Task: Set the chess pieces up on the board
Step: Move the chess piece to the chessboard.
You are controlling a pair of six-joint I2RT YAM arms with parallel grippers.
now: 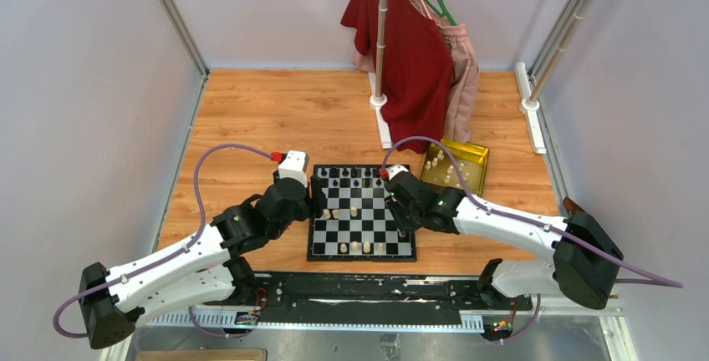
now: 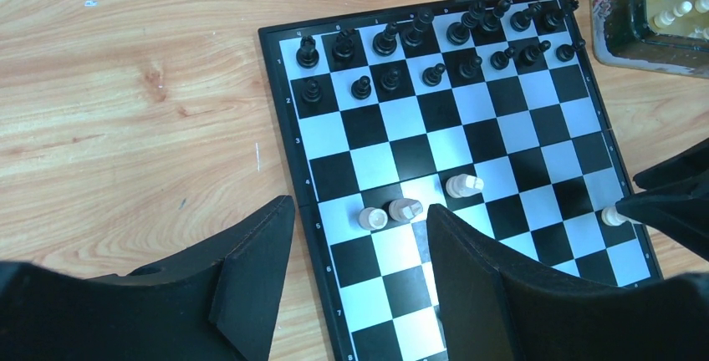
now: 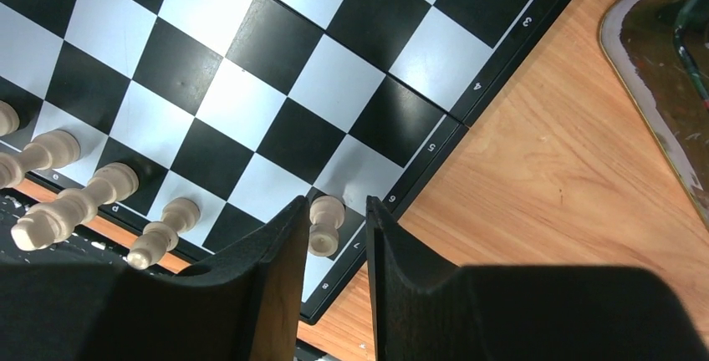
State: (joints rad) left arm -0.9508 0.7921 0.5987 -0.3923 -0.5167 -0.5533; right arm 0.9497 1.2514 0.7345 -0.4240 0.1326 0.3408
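The checkered board (image 1: 362, 229) lies between my arms. Black chessmen (image 2: 418, 52) fill its two far rows. Three cream pieces (image 2: 405, 209) stand mid-board at the left, and several more (image 3: 63, 206) stand along the near row. My left gripper (image 2: 359, 211) is open and empty, high over the board's left edge, its jaws well above the cream pieces. My right gripper (image 3: 334, 206) is narrowly open around a cream pawn (image 3: 324, 223) that stands on a square at the board's right edge; a gap shows beside the right finger.
A yellow-gold tin (image 1: 458, 165) with more cream pieces sits just right of the board's far corner. A clothes rack (image 1: 414, 43) with red and pink garments stands behind. Bare wooden table (image 2: 125, 85) lies left of the board.
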